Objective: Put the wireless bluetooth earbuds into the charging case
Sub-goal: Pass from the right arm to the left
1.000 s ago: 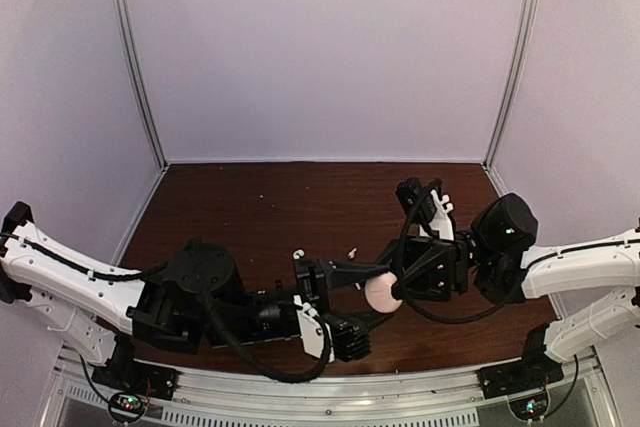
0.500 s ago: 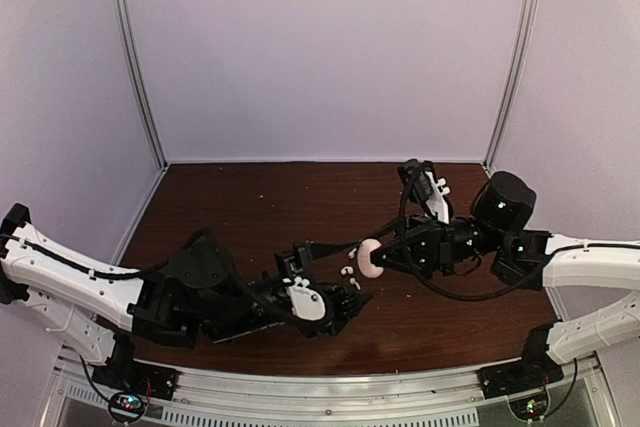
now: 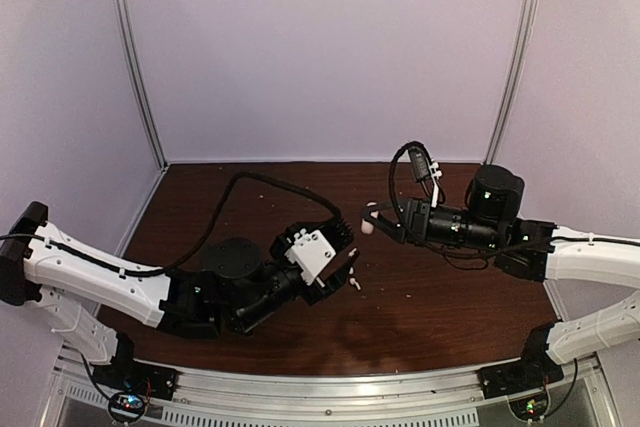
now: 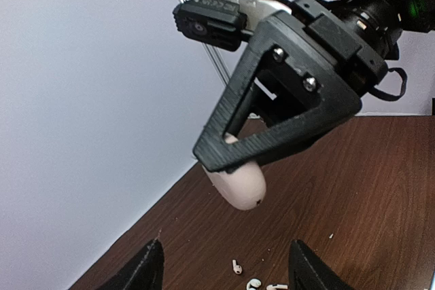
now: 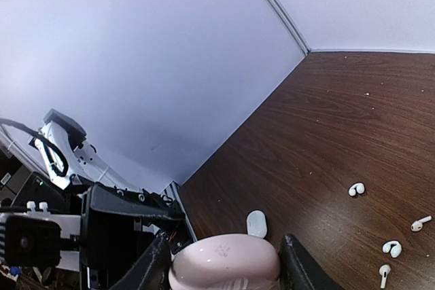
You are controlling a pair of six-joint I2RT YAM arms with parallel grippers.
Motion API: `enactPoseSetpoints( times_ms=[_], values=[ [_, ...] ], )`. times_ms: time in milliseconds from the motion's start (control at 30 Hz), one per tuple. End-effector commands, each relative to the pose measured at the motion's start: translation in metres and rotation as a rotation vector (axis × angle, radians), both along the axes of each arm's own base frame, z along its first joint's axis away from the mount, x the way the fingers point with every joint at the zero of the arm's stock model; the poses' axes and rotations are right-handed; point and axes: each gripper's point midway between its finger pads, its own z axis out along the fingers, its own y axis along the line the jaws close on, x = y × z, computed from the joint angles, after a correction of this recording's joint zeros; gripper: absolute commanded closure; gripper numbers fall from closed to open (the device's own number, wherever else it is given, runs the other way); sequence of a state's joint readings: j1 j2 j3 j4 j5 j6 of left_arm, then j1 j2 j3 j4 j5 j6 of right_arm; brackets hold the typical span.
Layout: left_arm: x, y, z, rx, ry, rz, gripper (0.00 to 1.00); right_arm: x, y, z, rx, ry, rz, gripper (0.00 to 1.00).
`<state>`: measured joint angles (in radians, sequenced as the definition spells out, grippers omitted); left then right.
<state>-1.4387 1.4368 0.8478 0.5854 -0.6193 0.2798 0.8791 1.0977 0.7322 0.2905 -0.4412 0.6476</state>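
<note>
A pale pink pebble-shaped charging case [image 5: 224, 266] is clamped between the fingers of my right gripper [image 5: 225, 268], its lid closed, held in the air above the brown table. In the top view the case [image 3: 369, 220] sits at the tip of the right gripper [image 3: 373, 219]. Several tiny white earbuds [image 5: 356, 189] [image 5: 391, 248] lie loose on the table below. My left gripper [image 4: 228, 273] hangs open and empty beside the case [image 4: 238, 185], with earbuds [image 4: 236, 267] on the wood between its fingertips. Seen from above, the left gripper [image 3: 345, 259] is beside the earbuds [image 3: 354, 283].
A small white oval case [image 5: 256, 223] lies flat on the table near the earbuds. White enclosure walls [image 3: 320, 47] rise at the back and sides. The two arms point at each other over the middle of the table [image 3: 440, 297].
My right gripper has carried the pink case toward the back. The left gripper has swung away from the near edge to point at the case, and its jaws have spread wider.
</note>
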Motion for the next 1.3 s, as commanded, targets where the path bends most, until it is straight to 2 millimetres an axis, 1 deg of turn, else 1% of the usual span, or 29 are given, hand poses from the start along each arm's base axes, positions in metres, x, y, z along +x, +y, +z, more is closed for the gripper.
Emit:
enactPoseSetpoints(
  times_ms=[0, 300, 533, 933, 1067, 1267],
  values=[
    [0.011, -0.008, 0.016, -0.131, 0.046, 0.055, 0.36, 0.019, -0.015, 0.013, 0.049, 0.012, -0.146, 0.65],
    [0.027, -0.018, 0.023, -0.262, 0.152, 0.073, 0.39, 0.021, -0.02, 0.008, 0.044, 0.023, -0.177, 0.66],
    [0.03, -0.036, 0.021, -0.249, 0.167, 0.049, 0.4, 0.021, -0.019, 0.006, 0.042, 0.025, -0.173, 0.66],
    [0.045, -0.045, 0.022, -0.297, 0.225, 0.054, 0.46, 0.02, -0.015, 0.006, 0.033, 0.018, -0.173, 0.67],
    [0.048, -0.052, 0.019, -0.284, 0.234, 0.058, 0.47, 0.02, -0.014, 0.004, 0.027, 0.017, -0.177, 0.68],
    [0.052, -0.058, 0.014, -0.277, 0.251, 0.071, 0.55, 0.019, -0.013, 0.005, 0.023, 0.009, -0.183, 0.68]
  ],
)
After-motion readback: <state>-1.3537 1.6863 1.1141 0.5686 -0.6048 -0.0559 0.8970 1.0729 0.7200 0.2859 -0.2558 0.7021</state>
